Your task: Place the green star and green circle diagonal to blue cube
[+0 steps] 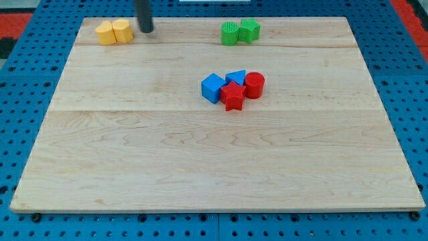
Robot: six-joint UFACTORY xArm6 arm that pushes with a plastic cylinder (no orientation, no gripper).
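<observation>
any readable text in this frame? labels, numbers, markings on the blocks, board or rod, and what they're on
None: no words, numbers, brands or signs show anywhere.
The wooden board is bare grain.
The green blocks, yellow blocks, blue cube and red blocks have plain faces.
My tip, right of the yellow blocks, shows no marking.
The blue pegboard shows only holes.

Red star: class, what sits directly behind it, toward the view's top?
Behind the red star a blue triangular block shows, touching it; its lower part is covered, flanked by blue cube and red cylinder.
</observation>
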